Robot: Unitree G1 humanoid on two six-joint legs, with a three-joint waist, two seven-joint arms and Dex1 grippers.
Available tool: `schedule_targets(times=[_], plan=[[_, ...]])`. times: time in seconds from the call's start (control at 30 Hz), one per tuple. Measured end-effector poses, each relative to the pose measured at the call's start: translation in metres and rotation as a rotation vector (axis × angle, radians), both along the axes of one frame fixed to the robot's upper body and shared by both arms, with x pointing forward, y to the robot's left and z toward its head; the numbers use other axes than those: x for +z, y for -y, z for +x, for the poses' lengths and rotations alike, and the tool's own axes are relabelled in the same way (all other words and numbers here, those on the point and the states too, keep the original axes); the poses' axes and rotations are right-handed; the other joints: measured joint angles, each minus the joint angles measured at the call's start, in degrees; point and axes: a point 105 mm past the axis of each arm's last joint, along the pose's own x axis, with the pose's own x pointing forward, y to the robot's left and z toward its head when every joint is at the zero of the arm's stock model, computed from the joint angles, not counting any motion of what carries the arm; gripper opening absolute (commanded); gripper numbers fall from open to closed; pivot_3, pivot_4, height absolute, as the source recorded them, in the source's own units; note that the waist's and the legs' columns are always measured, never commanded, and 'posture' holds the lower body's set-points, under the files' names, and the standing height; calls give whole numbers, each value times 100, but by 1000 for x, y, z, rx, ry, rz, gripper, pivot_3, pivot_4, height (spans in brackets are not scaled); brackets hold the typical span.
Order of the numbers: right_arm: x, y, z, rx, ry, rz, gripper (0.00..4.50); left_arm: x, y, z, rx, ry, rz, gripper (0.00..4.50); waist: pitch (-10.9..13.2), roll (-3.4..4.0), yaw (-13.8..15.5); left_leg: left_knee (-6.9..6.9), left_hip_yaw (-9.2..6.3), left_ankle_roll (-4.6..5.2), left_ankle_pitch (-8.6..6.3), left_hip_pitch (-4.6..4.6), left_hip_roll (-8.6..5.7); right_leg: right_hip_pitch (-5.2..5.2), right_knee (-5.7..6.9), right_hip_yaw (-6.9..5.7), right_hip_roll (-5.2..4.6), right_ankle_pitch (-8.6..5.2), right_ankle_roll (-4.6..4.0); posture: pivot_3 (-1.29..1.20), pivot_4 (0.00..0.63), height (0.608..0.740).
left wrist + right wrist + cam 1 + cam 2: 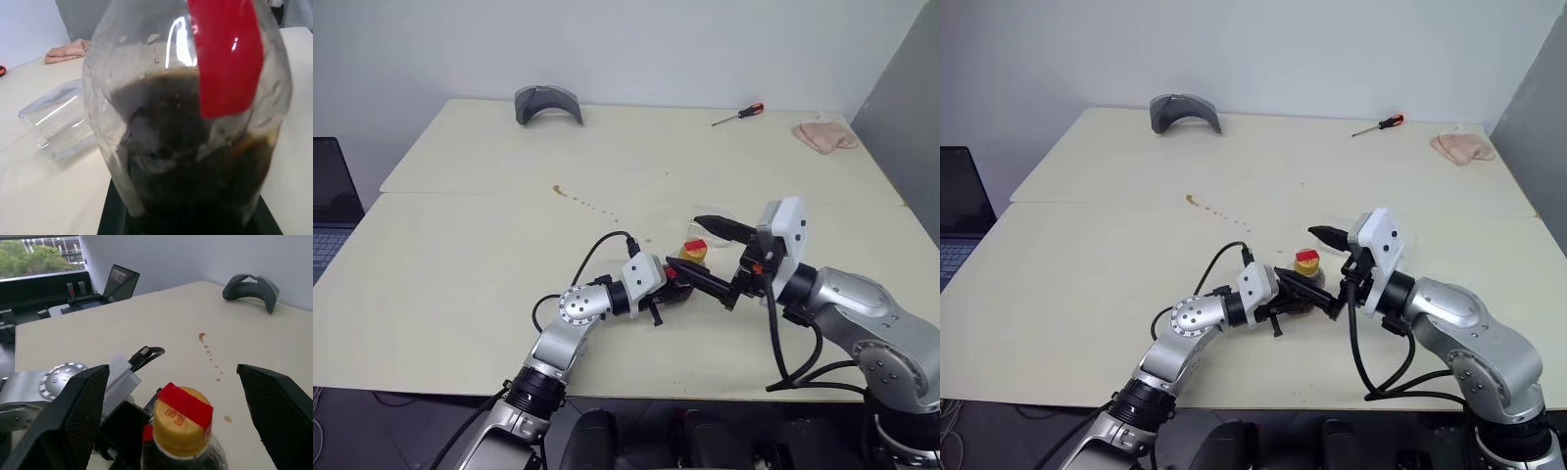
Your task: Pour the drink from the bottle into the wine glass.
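Observation:
The bottle (681,282) stands upright near the table's front middle, with dark drink (190,161) in its lower part and a yellow cap (182,426) with a red strap. My left gripper (674,287) is shut on the bottle's body from the left. My right gripper (689,245) is open at cap height, one black finger (73,416) on each side of the cap and not touching it. The wine glass (58,122) is clear and appears to lie on its side on the table just beyond the bottle, partly hidden behind my right gripper's finger (720,229).
A trail of brown drops (582,202) runs across the table toward the bottle. At the far edge lie a grey curved object (548,103), a red-handled screwdriver (739,115) and a pink cloth (824,135). A laptop (331,211) sits off the table's left side.

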Motion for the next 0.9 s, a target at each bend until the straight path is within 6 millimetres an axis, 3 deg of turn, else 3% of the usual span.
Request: schedule_targets(times=[0.1,0.23,0.5,0.67,0.8,0.9], plan=[[-2,6,9,-46,13,0,4440,0,0,0,2,-2,0,738,0,0,4,-1,0,0,0,0,0,0,0,0,0,4,-7,0,150,740],[-5,12,7,-40,9,2,4440,-1,1,0,2,-3,1,738,0,0,8,-1,0,0,0,0,1,0,0,0,-1,7,-13,0,150,740],[-22,59,-8,-68,-131,-47,4440,-4,-2,2,10,-13,11,737,0,0,5,0,2,0,0,1,2,2,0,2,0,7,-12,0,150,740],[-14,28,-24,76,-134,-11,4440,-3,1,2,3,-8,5,737,0,1,-61,-2,-7,0,0,6,7,1,4,2,14,0,0,0,150,740],[-1,5,-18,98,-81,40,4440,-1,2,2,-1,-2,3,737,0,1,-62,-2,-6,0,0,3,4,1,2,1,13,-1,1,0,150,740],[0,1,-9,62,-63,35,4440,-1,1,2,0,-1,3,723,0,1,-48,-1,-2,0,0,0,-1,1,0,1,7,-1,1,0,150,740]])
